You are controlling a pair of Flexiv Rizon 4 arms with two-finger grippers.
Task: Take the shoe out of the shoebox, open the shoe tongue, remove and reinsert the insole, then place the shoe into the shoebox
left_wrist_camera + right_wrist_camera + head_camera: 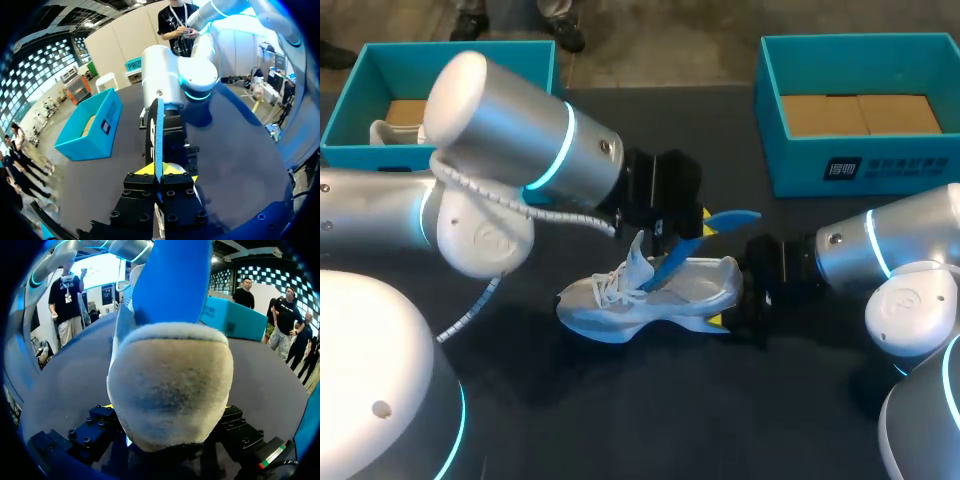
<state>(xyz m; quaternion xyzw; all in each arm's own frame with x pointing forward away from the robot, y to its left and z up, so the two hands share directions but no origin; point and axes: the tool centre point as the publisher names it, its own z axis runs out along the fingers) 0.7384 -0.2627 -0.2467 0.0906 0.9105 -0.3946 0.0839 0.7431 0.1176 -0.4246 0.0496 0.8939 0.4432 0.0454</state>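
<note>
Left hand [159,175] pinches the insole [158,132]; right hand [728,298] clamps the shoe [640,300].

You see the white shoe [170,385] heel-on, wedged in your gripper [167,412]; blue insole [172,280] sticks up, teal shoebox [232,317] beyond on dark surface [65,375].

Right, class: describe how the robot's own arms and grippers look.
The left arm and right arm are rounded silver tubes with glowing cyan joint rings. A white coiled cable hangs along the left arm. The left gripper and right gripper are black bolted blocks with yellow fingertips.
</note>
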